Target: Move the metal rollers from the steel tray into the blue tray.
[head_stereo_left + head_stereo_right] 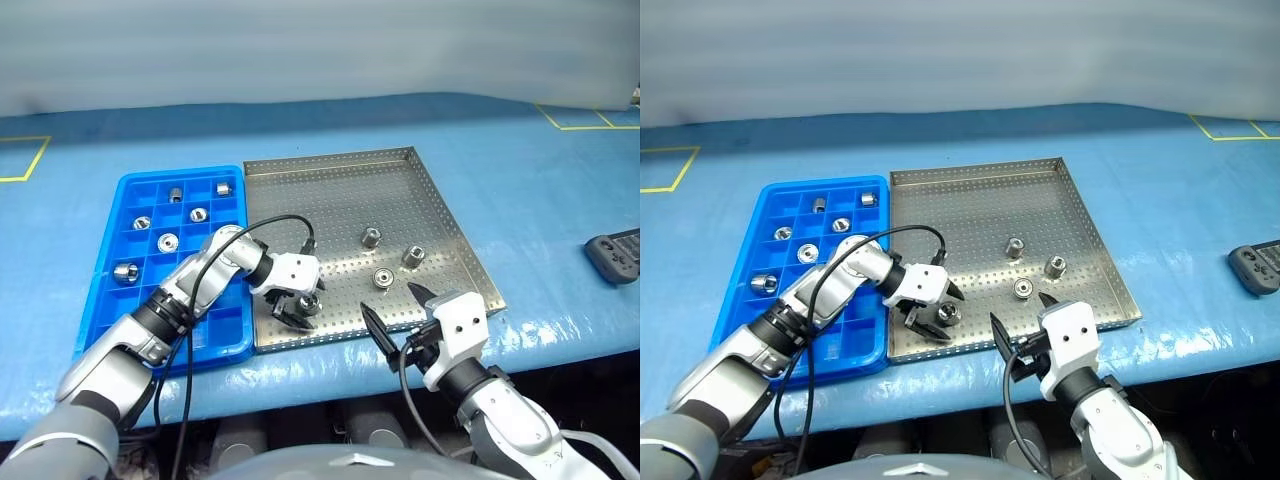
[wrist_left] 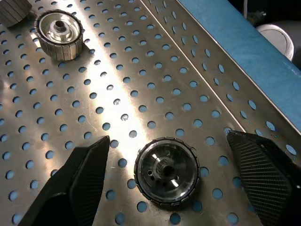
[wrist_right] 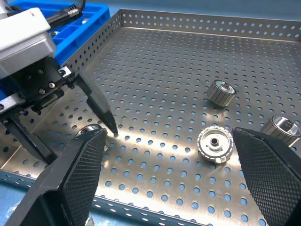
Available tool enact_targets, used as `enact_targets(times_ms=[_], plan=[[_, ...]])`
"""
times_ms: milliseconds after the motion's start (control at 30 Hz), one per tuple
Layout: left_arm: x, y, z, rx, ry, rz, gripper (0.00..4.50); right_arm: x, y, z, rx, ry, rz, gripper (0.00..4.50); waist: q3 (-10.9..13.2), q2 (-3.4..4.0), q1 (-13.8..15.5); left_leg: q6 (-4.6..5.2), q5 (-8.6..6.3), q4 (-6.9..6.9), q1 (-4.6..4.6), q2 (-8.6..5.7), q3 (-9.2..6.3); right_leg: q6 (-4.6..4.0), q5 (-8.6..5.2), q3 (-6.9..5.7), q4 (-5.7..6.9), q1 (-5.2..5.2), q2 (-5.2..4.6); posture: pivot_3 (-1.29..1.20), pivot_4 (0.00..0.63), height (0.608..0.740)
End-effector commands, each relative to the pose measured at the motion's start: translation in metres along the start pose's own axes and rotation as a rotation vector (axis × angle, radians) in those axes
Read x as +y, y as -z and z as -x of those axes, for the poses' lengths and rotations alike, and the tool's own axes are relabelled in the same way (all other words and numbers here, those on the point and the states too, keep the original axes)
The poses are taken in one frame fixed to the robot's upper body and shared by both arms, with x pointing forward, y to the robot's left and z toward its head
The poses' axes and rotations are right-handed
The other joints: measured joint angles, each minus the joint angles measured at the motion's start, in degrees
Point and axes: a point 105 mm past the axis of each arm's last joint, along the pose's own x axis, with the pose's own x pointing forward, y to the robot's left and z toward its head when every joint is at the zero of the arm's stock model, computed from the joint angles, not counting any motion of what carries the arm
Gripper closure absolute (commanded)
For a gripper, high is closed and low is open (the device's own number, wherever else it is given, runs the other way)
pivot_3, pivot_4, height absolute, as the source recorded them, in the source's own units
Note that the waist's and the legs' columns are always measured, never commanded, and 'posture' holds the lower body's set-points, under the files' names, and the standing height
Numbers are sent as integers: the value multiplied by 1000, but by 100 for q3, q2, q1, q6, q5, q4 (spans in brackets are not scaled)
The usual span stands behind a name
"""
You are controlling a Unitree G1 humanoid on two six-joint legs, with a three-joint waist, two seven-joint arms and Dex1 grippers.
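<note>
Bright, even light from overhead here. The steel tray [image 2: 155,80] throws back hot white glare streaks, sharpest seen from the left wrist. Soft, short shadows hug the metal rollers [image 3: 215,144]. Close up, the black fingers [image 3: 268,174] blur.

A long table draped in a pale blue plastic cover [image 1: 540,190] is carrying everything here. A large square perforated steel tray [image 1: 300,175] is lying on it, directly beneath and ahead of the left pincer [image 1: 297,305], with its near edge just beyond the right pincer [image 1: 400,318]. A bright blue plastic compartment tray [image 1: 105,290] is sitting against the steel tray's side, under the left forearm. A dark grey handheld controller [image 1: 613,255] is resting well off to the right pincer's outer side. Yellow tape lines [image 1: 570,118] are marking the cover farther back.
</note>
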Motion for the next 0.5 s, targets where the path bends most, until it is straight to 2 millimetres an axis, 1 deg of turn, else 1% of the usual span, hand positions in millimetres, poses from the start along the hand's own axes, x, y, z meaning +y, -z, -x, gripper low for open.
enact_targets(times_ms=[33,67,133,233,300,400,500], plan=[[-1,1,1,47,21,-77,1910,5,-15,2,-63,-20,4,0,0,0,3,0,0,0,1,0,0,0,0,2,0,0,0,-188,150,740],[-1,0,1,40,18,-76,2167,5,-16,1,-65,-21,3,0,-1,0,6,0,0,0,1,0,0,0,0,2,1,0,-1,-188,150,740],[1,-1,1,32,3,-76,2820,5,-17,0,-66,-22,3,0,-1,-1,10,0,0,2,-1,-1,0,1,1,2,0,0,-1,-180,150,740],[3,-6,3,11,-28,-74,2822,7,-17,-2,-61,-41,0,0,-1,-1,23,0,0,2,0,-1,-1,3,2,2,1,1,-1,-155,150,740],[8,-14,8,-46,-85,-36,2822,9,-18,-3,-61,-57,1,0,-1,-1,25,0,0,3,0,-1,-2,4,2,2,2,1,0,-119,150,740],[24,-30,27,-183,-263,85,2822,11,-21,-7,-62,-93,9,0,0,-1,64,0,0,3,0,1,-9,7,4,5,5,0,0,-51,150,740],[37,-35,52,-290,-485,216,2822,14,-24,-14,-62,-152,26,0,1,-2,143,1,0,6,0,1,-15,24,14,4,8,0,1,21,150,740]])
